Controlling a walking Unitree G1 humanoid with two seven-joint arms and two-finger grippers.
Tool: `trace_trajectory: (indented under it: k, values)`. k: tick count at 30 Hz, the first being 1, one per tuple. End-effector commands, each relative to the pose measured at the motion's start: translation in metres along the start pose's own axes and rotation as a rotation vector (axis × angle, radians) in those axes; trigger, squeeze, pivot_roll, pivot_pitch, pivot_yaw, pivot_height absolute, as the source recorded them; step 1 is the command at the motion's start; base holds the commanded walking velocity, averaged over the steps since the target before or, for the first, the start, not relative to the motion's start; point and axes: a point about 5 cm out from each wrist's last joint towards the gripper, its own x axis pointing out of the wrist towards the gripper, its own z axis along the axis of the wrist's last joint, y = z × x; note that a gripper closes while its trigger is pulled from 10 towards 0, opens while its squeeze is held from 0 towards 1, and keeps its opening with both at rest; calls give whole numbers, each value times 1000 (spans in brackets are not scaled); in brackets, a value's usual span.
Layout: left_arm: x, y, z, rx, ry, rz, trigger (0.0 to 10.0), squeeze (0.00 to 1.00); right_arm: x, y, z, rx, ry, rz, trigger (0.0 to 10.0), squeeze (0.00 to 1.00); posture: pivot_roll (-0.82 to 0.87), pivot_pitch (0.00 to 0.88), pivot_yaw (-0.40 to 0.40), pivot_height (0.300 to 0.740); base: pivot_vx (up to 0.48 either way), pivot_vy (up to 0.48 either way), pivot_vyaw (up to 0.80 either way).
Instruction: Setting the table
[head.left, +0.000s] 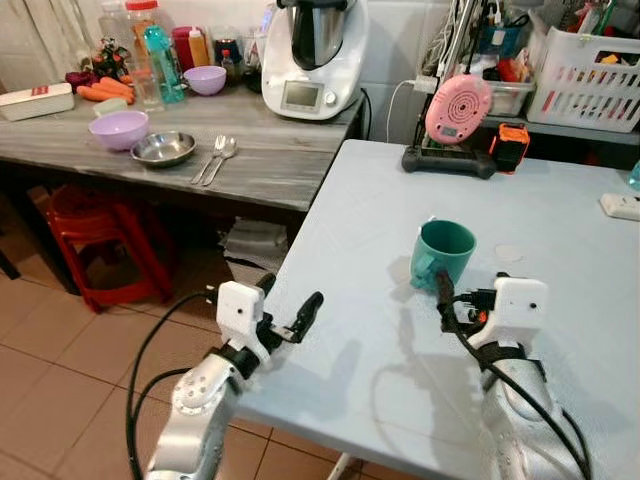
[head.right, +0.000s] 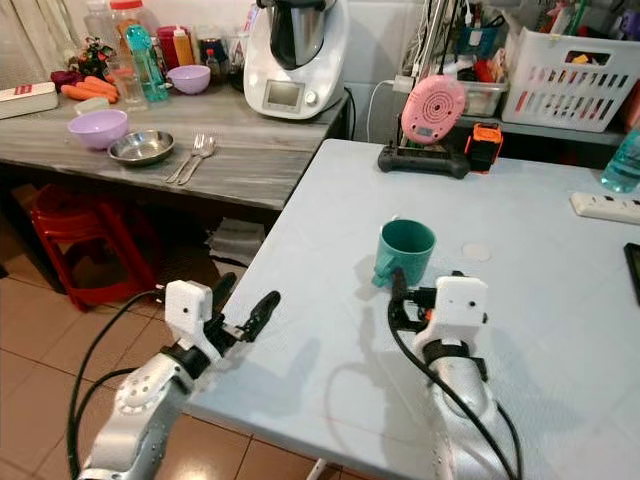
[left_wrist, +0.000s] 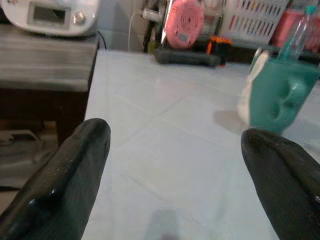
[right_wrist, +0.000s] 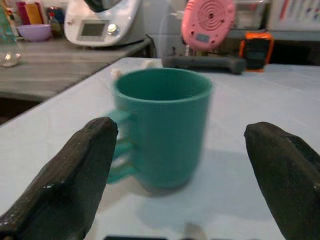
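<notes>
One green mug (head.left: 443, 254) stands upright on the pale blue table (head.left: 380, 330), handle turned toward the robot's left. Right gripper (right_wrist: 182, 165) sits just short of the mug, fingers spread wide apart with the mug framed between them, not touching it. Left gripper (head.left: 290, 315) hovers at the table's near left edge, fingers apart, holding nothing.

Second table (head.left: 270, 150), grey wood, to the left: two purple bowls, one near (head.left: 118, 129) and one at the back (head.left: 205, 79); one steel bowl (head.left: 163, 148); one fork (head.left: 209, 158) and one spoon (head.left: 221, 157) lying side by side, touching or nearly so. One white kitchen machine (head.left: 312, 55) behind them. Bottles in the back corner too crowded to count.

One pink round device (head.left: 457, 108) stands at the blue table's far edge on a black base. One white basket (head.left: 590, 75) behind it.

Right eye view adds a power strip (head.right: 605, 207) and a clear bottle (head.right: 622, 160) at the far right. Left wrist view shows the mug's handle side.
</notes>
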Motion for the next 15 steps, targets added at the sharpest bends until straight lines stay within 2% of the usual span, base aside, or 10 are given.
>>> trace_trajectory:
  k: [1,9,15]
  values:
    - [-3,0,-1,18,14,-32,10000,0,1,5,1,-5,-4,15,10000,0,-75,0,-2,740,0,0,0]
    - [-6,-4,2,43,4,-134,10000,0,4,15,-4,7,19,29,10000,0,-71,0,-3,740,0,0,0]
    - [-7,-7,0,66,18,-157,10000,0,10,19,-8,-8,41,9,10000,0,-72,0,-1,740,0,0,0]
